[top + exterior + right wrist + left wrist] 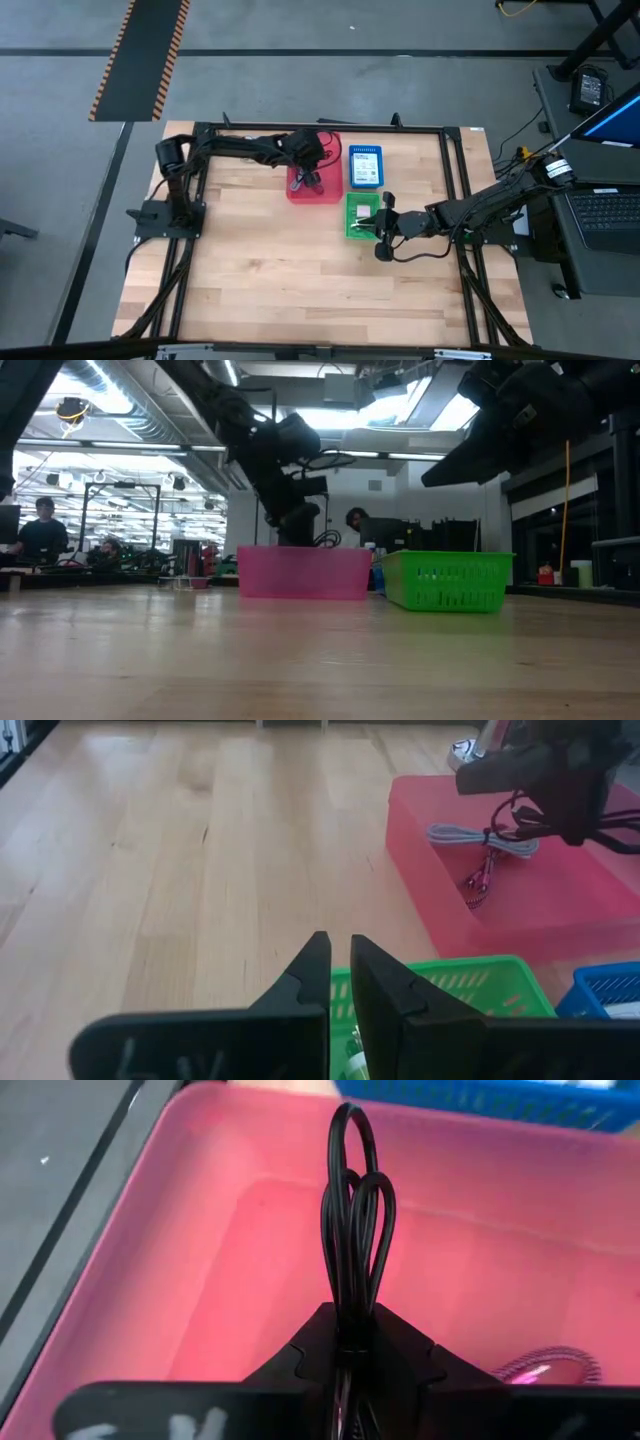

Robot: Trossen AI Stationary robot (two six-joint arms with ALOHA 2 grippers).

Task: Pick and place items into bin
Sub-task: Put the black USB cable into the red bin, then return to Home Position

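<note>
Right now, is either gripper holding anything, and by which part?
The left gripper pinches a looped black cable near the middle of its bundle, over the pink bin. The right gripper holds nothing.

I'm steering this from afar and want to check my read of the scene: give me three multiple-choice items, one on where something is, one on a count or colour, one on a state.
1. Where is the left gripper?
A. over the pink bin
B. over the green basket
C. off the table

2. How many containers stand on the table?
A. one
B. two
C. three

3. What is the left gripper doing?
A. hanging open and empty
B. shut on a looped black cable
C. holding a white packet

Answers:
1 A: the high view shows it above the pink bin, and its wrist view looks straight into pink walls.
2 C: the pink bin, a blue basket and a green basket sit side by side.
3 B: the black cable rises in loops from between the closed fingers.

The right gripper waits shut at the green basket.
</note>
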